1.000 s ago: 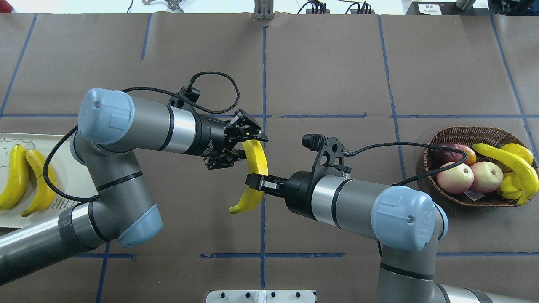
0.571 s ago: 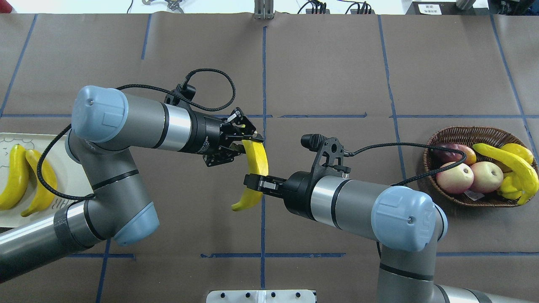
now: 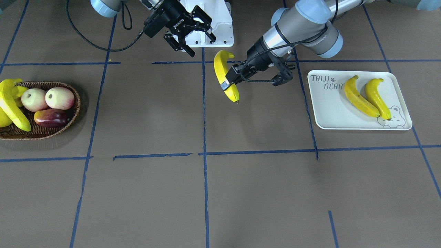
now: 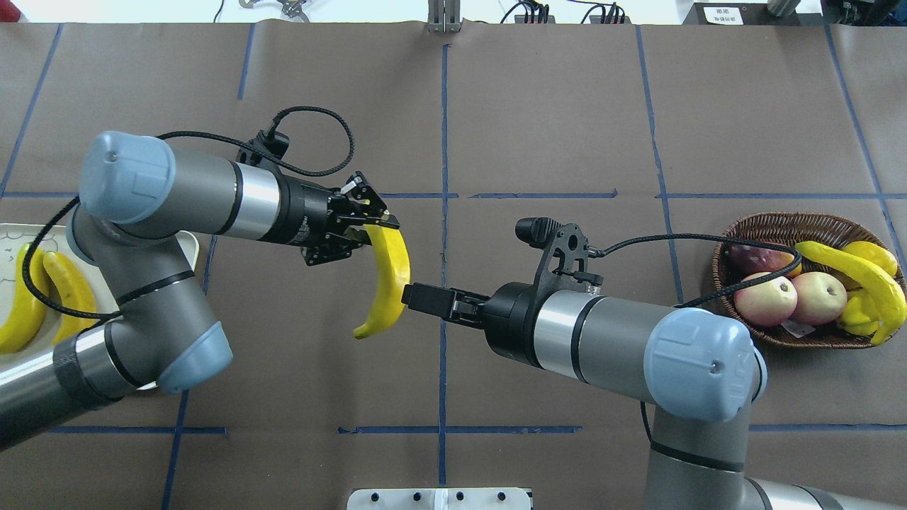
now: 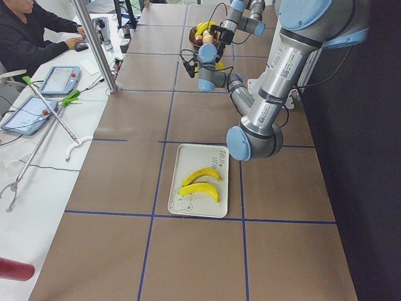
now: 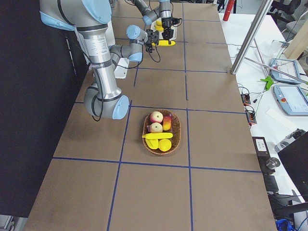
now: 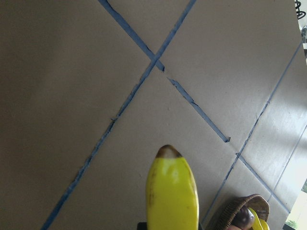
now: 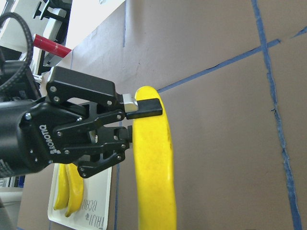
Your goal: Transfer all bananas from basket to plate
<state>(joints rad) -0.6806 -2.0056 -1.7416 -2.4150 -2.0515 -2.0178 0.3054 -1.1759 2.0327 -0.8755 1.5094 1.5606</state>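
Note:
My left gripper is shut on the upper end of a yellow banana and holds it above the table's middle; this also shows in the front view. My right gripper is open and empty, just right of that banana and apart from it. Two bananas lie on the white plate at the left end. One long banana lies across the wicker basket at the right end.
The basket also holds two apples, a red-yellow mango and stubby yellow fruit. The right arm's black cable runs over the basket's rim. A white base block stands between the arms.
The right gripper has let go of the banana and opened. The left gripper has carried the banana to the left, toward the plate.

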